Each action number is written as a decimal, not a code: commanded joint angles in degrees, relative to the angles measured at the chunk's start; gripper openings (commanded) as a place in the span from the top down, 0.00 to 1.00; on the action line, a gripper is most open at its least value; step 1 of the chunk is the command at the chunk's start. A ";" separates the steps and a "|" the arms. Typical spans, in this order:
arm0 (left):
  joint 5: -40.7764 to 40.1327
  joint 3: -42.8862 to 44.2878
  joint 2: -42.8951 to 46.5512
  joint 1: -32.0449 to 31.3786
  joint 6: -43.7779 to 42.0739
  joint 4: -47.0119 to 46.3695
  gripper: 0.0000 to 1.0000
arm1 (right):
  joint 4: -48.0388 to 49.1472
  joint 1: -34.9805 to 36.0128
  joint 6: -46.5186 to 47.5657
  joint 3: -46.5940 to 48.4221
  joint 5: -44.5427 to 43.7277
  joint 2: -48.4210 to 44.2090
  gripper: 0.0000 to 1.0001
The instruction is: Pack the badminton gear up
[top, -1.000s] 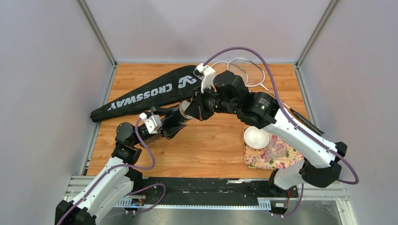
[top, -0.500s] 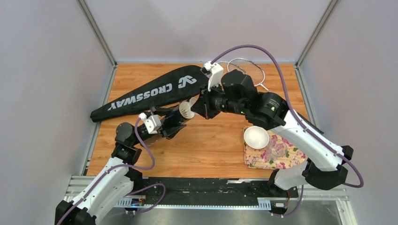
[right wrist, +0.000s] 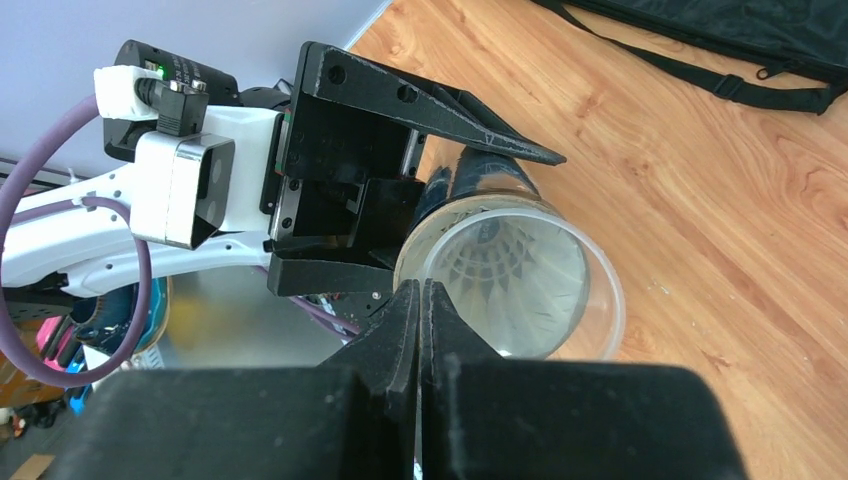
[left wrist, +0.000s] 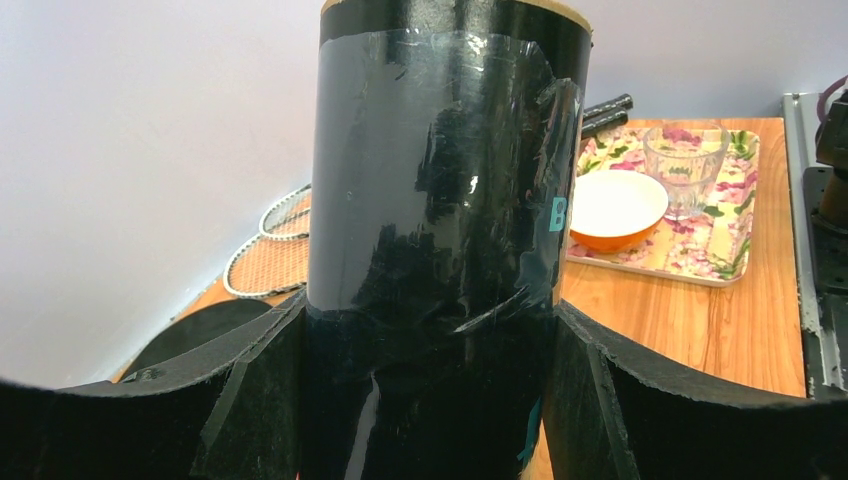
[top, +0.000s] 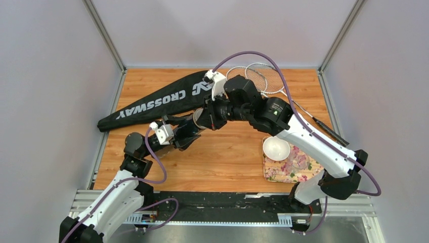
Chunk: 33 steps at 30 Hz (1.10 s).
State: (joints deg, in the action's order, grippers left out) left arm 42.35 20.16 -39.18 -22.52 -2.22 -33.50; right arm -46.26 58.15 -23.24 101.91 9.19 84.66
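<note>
Fitting the clear lid onto the tube looks like the step in hand. The left hand (left wrist: 430, 400) grips the tube (left wrist: 440, 180) above the counter (right wrist: 700, 200), jaws wide around it, while the right hand (right wrist: 420, 300), pinched shut on the lid's edge, sits at its open mouth. Push gently along the tube's axis, sparing feathers and rim.

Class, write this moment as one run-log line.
left hand: grips dark tube | right hand: shut, at tube mouth | shuttlecock: inside tube | racket bag: lying rear left
</note>
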 commanded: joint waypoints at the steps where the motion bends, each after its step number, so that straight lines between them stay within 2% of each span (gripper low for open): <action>1: 0.72 0.23 -0.02 -0.42 4.68 1.77 0.95 | 2.84 -0.05 -1.89 -0.04 4.95 0.50 1.00; 11: 1.86 -0.04 0.24 -0.42 5.12 0.71 0.95 | 8.82 -3.83 -7.16 -5.84 12.16 -3.01 1.00; 20: 1.95 -0.21 0.24 -0.50 5.12 0.54 0.96 | 10.49 -5.76 -8.48 -8.30 10.93 -6.79 1.00; 33: 2.12 -0.21 -0.02 -0.42 5.29 0.36 0.95 | 13.65 -5.77 -9.71 -9.54 13.66 -5.21 1.00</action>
State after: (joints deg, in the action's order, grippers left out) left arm 43.46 20.16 -38.74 -22.55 -1.15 -33.74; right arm -36.07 52.45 -31.97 91.74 21.26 79.42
